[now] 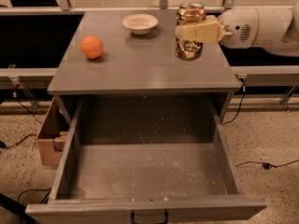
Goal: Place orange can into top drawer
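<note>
While the coppery orange-gold metal drink can stands upright, long axis vertical, the cream two-finger gripper is clamped across its middle. The wide, shallow grey top drawer lies open below and forward of the gripper.

The coppery orange-gold drink can is clasped by the cream two-finger gripper at the right rear of the grey cabinet top; the wide grey top drawer is seen open below

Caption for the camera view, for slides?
Gripper clasps the orange can at back right of the cabinet top, near a bowl and an orange; top drawer open below.
</note>
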Controlling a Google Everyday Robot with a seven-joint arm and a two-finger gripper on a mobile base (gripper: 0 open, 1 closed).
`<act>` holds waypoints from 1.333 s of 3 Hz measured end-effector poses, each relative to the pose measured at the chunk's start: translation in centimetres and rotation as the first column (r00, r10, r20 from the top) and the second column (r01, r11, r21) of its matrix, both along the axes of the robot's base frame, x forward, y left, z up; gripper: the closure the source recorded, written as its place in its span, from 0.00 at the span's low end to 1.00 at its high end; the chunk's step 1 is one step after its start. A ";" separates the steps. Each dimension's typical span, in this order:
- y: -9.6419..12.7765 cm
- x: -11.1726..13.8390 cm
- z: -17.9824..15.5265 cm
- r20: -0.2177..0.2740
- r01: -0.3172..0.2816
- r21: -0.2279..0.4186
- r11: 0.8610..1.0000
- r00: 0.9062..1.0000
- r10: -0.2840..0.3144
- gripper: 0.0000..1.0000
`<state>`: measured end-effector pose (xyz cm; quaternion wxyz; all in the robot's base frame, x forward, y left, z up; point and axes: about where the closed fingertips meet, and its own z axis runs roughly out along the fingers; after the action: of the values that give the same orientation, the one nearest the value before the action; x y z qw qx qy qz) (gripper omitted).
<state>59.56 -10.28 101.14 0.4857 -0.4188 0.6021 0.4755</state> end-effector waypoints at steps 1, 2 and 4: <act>0.4 -2.4 1.0 0.047 -0.037 -0.026 0.999 0.998 0.038 1.00; 0.4 -2.4 1.0 0.047 -0.037 -0.026 0.999 0.998 0.038 1.00; 3.5 -5.4 -2.0 0.019 -0.050 -0.057 0.997 0.999 0.051 1.00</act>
<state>54.17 -6.77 99.19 0.4676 -0.4522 0.5996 0.4662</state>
